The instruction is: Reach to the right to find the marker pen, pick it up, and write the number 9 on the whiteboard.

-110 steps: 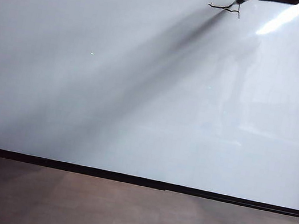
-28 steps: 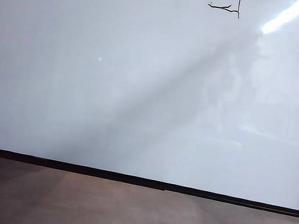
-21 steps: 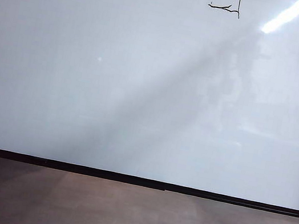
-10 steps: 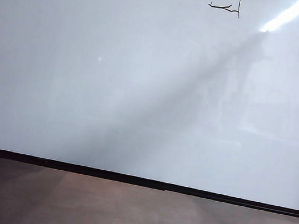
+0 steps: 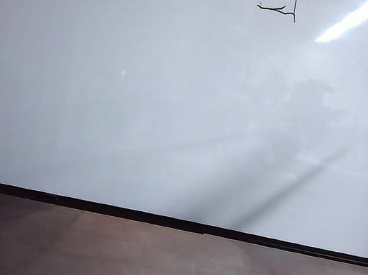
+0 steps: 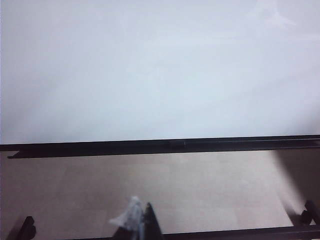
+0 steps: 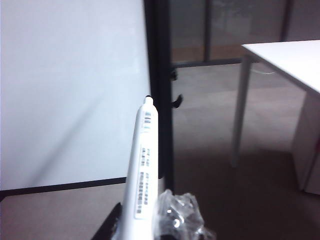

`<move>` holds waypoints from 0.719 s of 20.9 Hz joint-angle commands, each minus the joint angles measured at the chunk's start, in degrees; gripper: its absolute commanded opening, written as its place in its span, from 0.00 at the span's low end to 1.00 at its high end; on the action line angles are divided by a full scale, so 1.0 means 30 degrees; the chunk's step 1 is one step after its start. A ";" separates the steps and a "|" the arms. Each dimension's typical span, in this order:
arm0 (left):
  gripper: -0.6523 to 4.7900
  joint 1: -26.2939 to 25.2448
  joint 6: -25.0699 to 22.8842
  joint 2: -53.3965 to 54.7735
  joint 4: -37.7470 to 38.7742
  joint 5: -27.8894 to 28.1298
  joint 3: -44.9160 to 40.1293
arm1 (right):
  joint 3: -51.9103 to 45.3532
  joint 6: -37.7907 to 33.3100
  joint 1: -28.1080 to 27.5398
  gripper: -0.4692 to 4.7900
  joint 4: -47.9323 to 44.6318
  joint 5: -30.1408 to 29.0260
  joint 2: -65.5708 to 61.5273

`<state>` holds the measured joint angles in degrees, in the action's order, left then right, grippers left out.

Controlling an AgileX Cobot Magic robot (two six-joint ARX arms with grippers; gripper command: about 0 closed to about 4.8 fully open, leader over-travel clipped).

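The whiteboard (image 5: 143, 87) fills the exterior view. The number 9 (image 5: 276, 10) shows as thin black strokes at its top right, cut off by the picture's edge. Neither gripper appears in that view. In the right wrist view my right gripper (image 7: 145, 226) is shut on the marker pen (image 7: 142, 165), a white barrel with a printed label and a small black tip. The tip is off the whiteboard (image 7: 70, 75), near its black side frame (image 7: 159, 75). My left gripper (image 6: 140, 220) hangs low over the brown-grey surface with its tips together and nothing between them.
A brown-grey floor shows below the board's black bottom frame (image 5: 155, 218). Past the board's right side are a dark floor (image 7: 225, 175) and a white table (image 7: 285, 55) on a pale leg. Clear wrap covers one right finger (image 7: 182, 217).
The pen tip and right gripper, at the strokes in the oldest frame, have left the exterior view. The arm's shadow on the board has swung down toward the lower right.
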<state>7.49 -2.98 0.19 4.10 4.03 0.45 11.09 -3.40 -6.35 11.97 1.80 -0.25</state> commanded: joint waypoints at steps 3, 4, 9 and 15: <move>0.11 -0.0022 0.0007 0.0015 -0.0095 -0.0073 0.0015 | -0.1530 -0.0226 0.0117 0.09 -0.2251 -0.0168 0.0036; 0.11 -0.0022 0.0007 0.0015 -0.0102 -0.0080 0.0015 | -0.1734 -0.0226 0.0131 0.09 -0.2594 -0.0175 0.0036; 0.11 -0.0022 0.0007 0.0015 -0.0102 -0.0073 0.0015 | -0.2878 -0.0386 0.0219 0.09 -0.4109 -0.0219 0.0036; 0.11 -0.0022 0.0007 0.0015 -0.0095 -0.0080 0.0015 | -0.3585 -0.0372 0.0619 0.09 -0.4626 -0.0153 0.0036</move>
<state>7.49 -2.98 0.16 4.10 4.03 0.45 0.47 -4.32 -4.58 -0.49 1.41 -0.23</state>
